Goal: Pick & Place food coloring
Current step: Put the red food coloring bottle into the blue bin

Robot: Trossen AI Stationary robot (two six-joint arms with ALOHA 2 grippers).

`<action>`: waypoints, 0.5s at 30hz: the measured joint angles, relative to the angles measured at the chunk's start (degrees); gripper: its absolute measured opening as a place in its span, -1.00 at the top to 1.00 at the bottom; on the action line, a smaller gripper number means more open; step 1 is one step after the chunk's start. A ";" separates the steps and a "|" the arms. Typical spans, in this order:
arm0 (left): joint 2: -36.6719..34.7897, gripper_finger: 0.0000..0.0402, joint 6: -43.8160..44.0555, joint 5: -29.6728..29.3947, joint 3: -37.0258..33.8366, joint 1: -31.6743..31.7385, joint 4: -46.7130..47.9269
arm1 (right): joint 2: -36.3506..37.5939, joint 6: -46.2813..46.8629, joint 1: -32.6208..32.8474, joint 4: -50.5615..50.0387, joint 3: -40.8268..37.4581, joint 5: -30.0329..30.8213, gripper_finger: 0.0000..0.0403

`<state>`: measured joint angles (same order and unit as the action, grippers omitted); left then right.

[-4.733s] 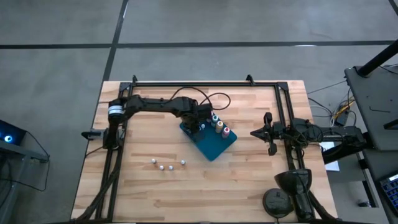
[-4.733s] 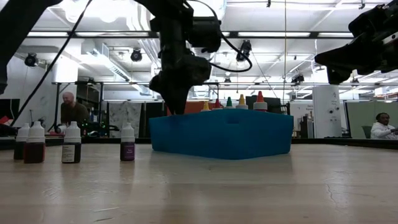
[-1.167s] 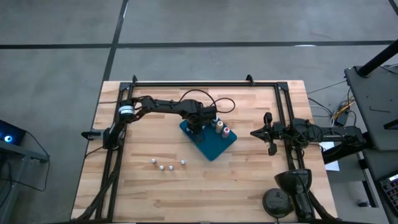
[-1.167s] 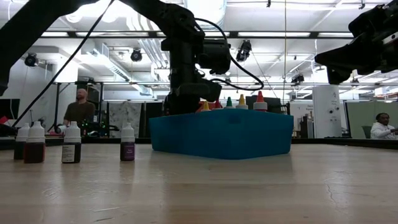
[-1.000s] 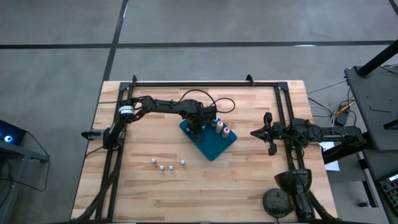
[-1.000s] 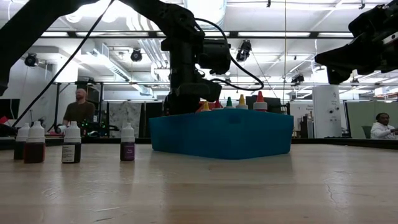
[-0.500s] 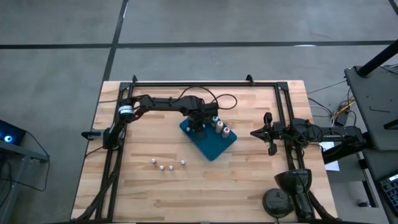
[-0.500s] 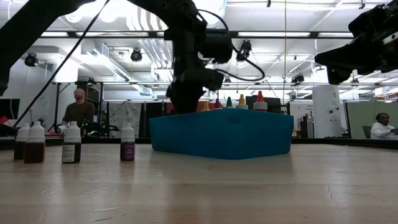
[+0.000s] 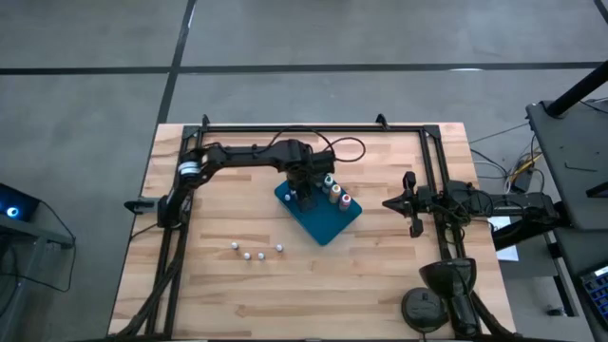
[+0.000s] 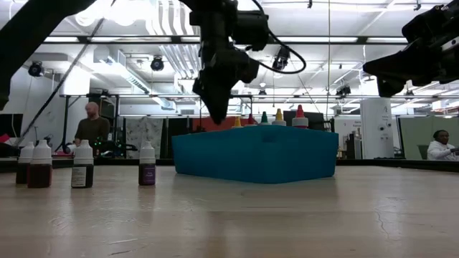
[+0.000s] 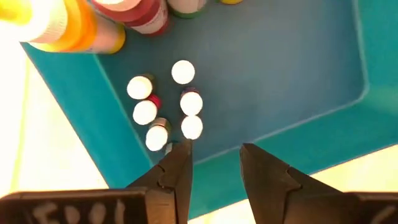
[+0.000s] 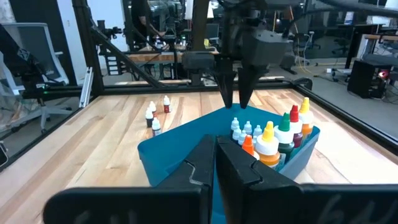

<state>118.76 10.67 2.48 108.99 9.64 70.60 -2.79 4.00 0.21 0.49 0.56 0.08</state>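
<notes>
The food coloring is split in two groups. Several white-topped bottles stand upright in a cluster in one corner of the blue tray, next to several taller colour-topped bottles. Several more small bottles stand on the table near its front left. My left gripper hangs open above the tray, pointing down, with nothing between its fingers and its tips clear of the white tops. My right gripper is shut and holds nothing, parked level at the table's right side.
The blue tray lies at an angle near the table's middle. A black frame runs along the far edge and both sides. Bare wood lies between the tray and the loose bottles. People show in the room beyond the table.
My left gripper has risen straight up out of the tray's corner and now hangs above the rim. The white-topped bottles have stayed standing in the tray. My right arm has kept still.
</notes>
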 joint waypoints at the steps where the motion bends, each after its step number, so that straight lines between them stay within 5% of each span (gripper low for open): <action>1: -0.40 0.47 0.07 -0.10 -0.36 -0.38 -0.12 | 0.00 -0.08 0.00 -0.02 0.00 0.00 0.96; 15: -4.43 0.47 -0.34 0.13 -7.92 -6.25 -1.67 | -0.02 -0.08 0.00 0.03 0.00 0.02 0.96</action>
<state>114.33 10.33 2.61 101.07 3.39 68.93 -2.80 3.93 0.21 0.51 0.56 0.10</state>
